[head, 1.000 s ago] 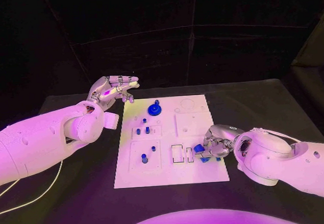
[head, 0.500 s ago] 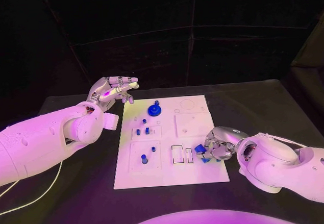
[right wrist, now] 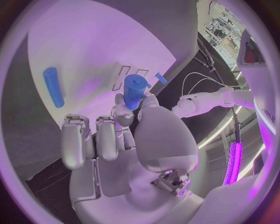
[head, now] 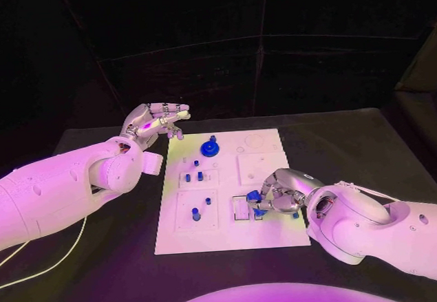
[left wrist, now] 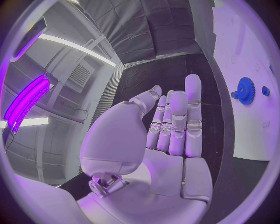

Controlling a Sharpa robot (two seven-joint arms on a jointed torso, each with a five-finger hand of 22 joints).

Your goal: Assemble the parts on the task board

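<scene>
Right hand (head: 281,192) pinching blue cylinder part (right wrist: 135,91) over task board (head: 273,234) — left hand (head: 153,122) empty, fingers loosely apart

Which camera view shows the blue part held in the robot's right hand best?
The right wrist view: the blue cylindrical part sits large and unobstructed at the right hand's fingertips. The head view shows it small, partly hidden by fingers.

The white board (head: 228,192) lies flat on the counter (head: 105,247), long side running away from the robot. A blue gear (head: 209,149) stands near its far end, with small blue pegs (head: 192,176) upright in the left-hand panels below it. A blue cylinder (right wrist: 135,90) is pinched in the right hand (head: 281,192) above the slots at the near right, and another blue cylinder (right wrist: 53,87) stands upright on the board.
</scene>
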